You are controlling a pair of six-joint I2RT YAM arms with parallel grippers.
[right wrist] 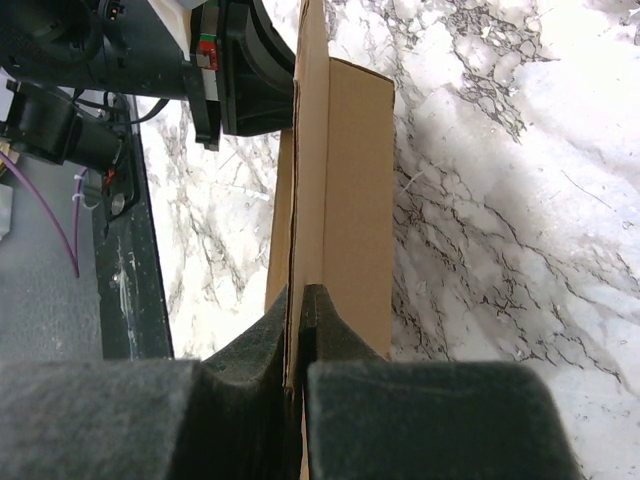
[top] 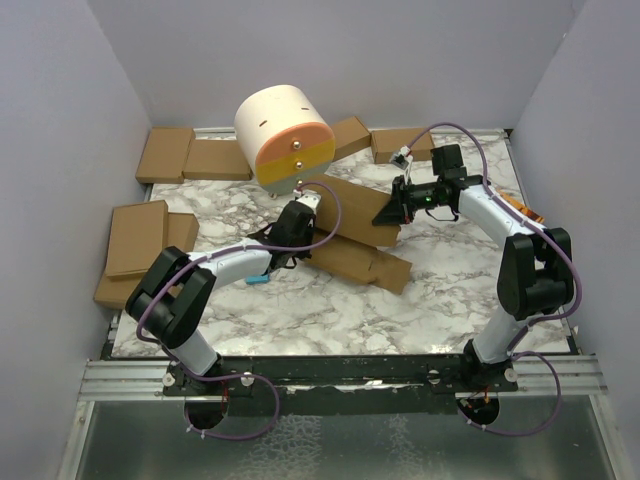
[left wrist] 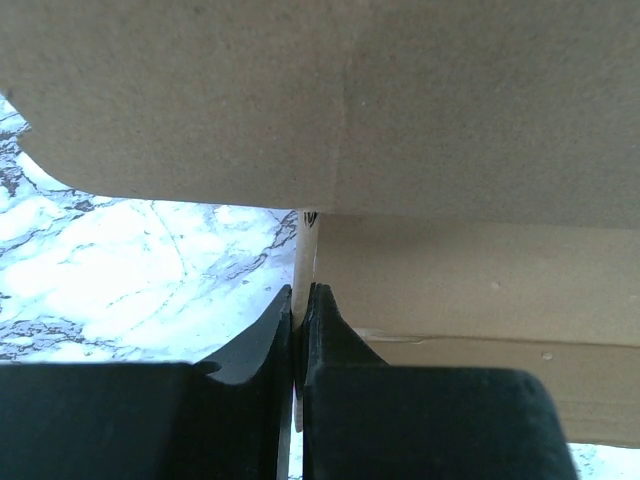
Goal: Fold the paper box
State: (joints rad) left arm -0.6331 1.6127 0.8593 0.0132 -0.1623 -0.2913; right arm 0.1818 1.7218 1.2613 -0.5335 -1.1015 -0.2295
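Note:
The paper box [top: 352,203] is a brown cardboard sheet, partly folded, in the middle of the marble table [top: 450,290]. My left gripper [top: 297,218] grips its left side and my right gripper [top: 392,212] its right end. In the left wrist view the left gripper [left wrist: 300,297] is shut on a thin upright edge of the paper box [left wrist: 450,100], whose broad panel fills the top. In the right wrist view the right gripper [right wrist: 299,294] is shut on an upright edge of the paper box [right wrist: 345,180], which reaches away toward the left arm [right wrist: 240,70].
Ready-made brown boxes lie at the back left [top: 190,155], stacked at the left edge [top: 137,238], and at the back [top: 398,141]. A white and orange cylinder [top: 283,135] hangs above the back middle. Something orange [top: 525,208] sits at the right edge.

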